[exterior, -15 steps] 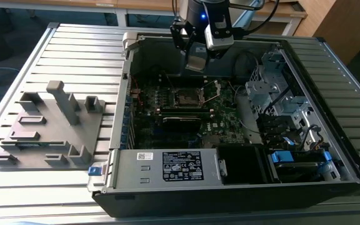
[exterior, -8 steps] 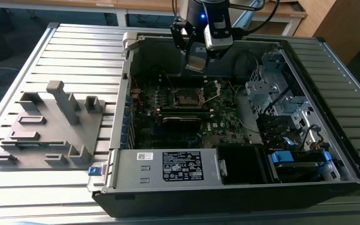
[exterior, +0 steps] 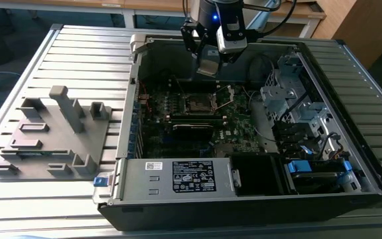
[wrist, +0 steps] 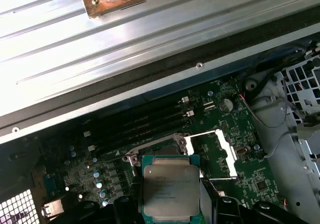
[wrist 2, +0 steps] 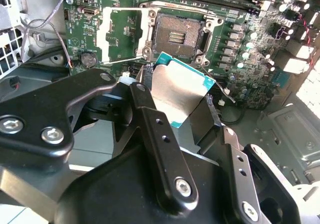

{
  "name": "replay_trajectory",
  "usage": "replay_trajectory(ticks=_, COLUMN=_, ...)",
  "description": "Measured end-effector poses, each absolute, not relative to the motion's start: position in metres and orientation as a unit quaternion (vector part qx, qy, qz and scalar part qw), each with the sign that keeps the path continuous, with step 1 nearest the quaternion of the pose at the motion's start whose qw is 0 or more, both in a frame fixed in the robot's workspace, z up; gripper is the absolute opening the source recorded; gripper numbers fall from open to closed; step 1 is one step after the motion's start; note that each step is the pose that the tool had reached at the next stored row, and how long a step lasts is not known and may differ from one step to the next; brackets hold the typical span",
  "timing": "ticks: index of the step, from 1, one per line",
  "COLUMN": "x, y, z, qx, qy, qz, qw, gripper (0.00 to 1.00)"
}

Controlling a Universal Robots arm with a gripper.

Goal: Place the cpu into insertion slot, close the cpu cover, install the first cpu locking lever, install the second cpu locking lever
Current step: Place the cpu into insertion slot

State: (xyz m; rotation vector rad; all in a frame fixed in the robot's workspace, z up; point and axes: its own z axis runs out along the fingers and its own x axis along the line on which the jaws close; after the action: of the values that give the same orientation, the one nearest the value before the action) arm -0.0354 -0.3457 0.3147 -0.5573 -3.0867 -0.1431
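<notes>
Silver cpu [wrist: 171, 189] aloft, tilted, nr empty insertion slot [wrist 2: 177, 33] w/ cpu cover [wrist 2: 103, 33] flipped open.

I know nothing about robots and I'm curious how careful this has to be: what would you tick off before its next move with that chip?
1. Grip: the gripper is shut on the cpu, clamped by its edges: ok.
2. The cpu cover lies swung open beside the insertion slot: ok.
3. The slot's dark centre is bare, with nothing in it: ok.
4. Cpu squared up with the slot: cannot tell; it hangs apart from the slot, near one edge in both wrist views.
</notes>
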Motion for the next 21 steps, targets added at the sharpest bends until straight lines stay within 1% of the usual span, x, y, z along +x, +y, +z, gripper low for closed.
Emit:
replay_trajectory(ticks=4, x=-0.0355, y=-0.3457, z=0.3142, qx=-0.209, qy=-0.977, qz=-0.046, qw=-0.001, gripper=0.54)
replay_trajectory(ticks=14, x=-0.0355, y=-0.3457, z=0.3142, qx=-0.212, qy=-0.976, qz=-0.046, qw=-0.001, gripper=0.54)
replay_trajectory(ticks=21, x=-0.0355, y=-0.3457, z=0.313, qx=-0.27, qy=-0.962, qz=-0.045, qw=-0.003, gripper=0.54)
